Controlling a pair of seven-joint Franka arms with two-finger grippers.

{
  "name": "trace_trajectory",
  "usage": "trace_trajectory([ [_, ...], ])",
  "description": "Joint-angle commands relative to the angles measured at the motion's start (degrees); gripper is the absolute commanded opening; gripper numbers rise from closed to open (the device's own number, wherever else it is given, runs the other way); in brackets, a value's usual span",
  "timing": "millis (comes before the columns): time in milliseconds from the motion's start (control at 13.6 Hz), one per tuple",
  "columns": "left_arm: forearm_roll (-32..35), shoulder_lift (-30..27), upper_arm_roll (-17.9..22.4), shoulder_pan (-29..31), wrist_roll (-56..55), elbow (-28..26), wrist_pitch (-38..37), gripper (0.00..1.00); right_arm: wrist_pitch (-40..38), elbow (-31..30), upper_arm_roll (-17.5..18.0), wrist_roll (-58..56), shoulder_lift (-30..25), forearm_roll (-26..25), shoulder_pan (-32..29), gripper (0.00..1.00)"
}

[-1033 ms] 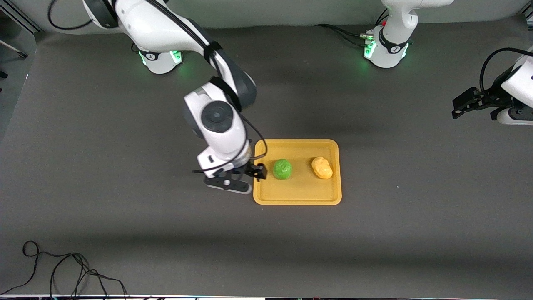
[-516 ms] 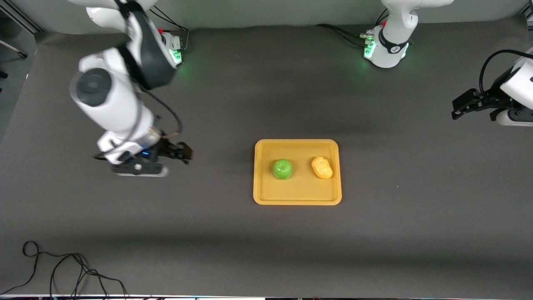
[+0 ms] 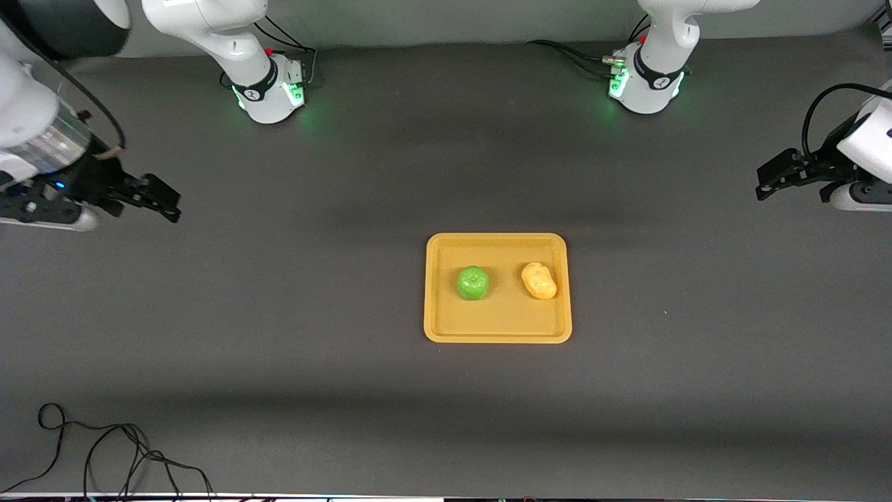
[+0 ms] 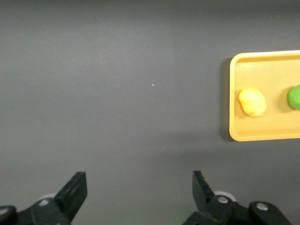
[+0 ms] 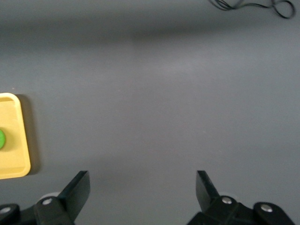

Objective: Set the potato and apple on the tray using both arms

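The orange-yellow tray (image 3: 497, 328) lies mid-table. The green apple (image 3: 472, 282) and the lumpy yellow potato (image 3: 539, 280) sit side by side on it, the apple toward the right arm's end. The left wrist view shows the tray (image 4: 262, 133), potato (image 4: 252, 101) and apple (image 4: 295, 96). The right wrist view shows the tray's corner (image 5: 13, 166) and a sliver of apple (image 5: 2, 139). My right gripper (image 3: 162, 200) is open and empty over bare table at the right arm's end. My left gripper (image 3: 769, 180) is open and empty over bare table at the left arm's end, waiting.
A loose black cable (image 3: 104, 453) lies at the table's front corner on the right arm's end; it also shows in the right wrist view (image 5: 253, 5). The two green-lit bases (image 3: 268, 94) (image 3: 644, 84) stand along the back edge. Dark mat surrounds the tray.
My right arm has swung away from the tray's edge beside the apple, out to the right arm's end of the table. The apple, potato, tray and left arm have not moved.
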Motion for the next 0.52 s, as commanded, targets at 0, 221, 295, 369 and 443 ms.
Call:
trace_trajectory([
  [0, 0.08, -1.24, -0.12, 0.31, 1.0, -1.26, 0.86, 1.0, -1.46, -1.9, 3.58, -7.63, -3.3, 0.45, -6.29, 1.0],
  [221, 0.17, -1.24, -0.04, 0.31, 1.0, -1.26, 0.95, 1.0, -4.18, -1.47, 3.32, -8.89, -4.01, 6.94, -10.43, 1.0],
  [295, 0.17, -1.24, -0.12, 0.31, 1.0, -1.26, 0.95, 1.0, -4.63, -1.38, 3.32, -8.99, -4.01, 6.87, -10.35, 1.0],
  [369, 0.17, -1.16, -0.12, 0.31, 1.0, -1.26, 0.95, 1.0, -4.63, -1.2, 3.58, -8.9, -3.92, 6.09, -10.35, 1.0],
  [443, 0.17, -1.24, -0.12, 0.31, 1.0, -1.44, 1.03, 1.0, -4.63, -1.02, 3.67, -9.07, -3.75, 4.69, -10.35, 1.0],
])
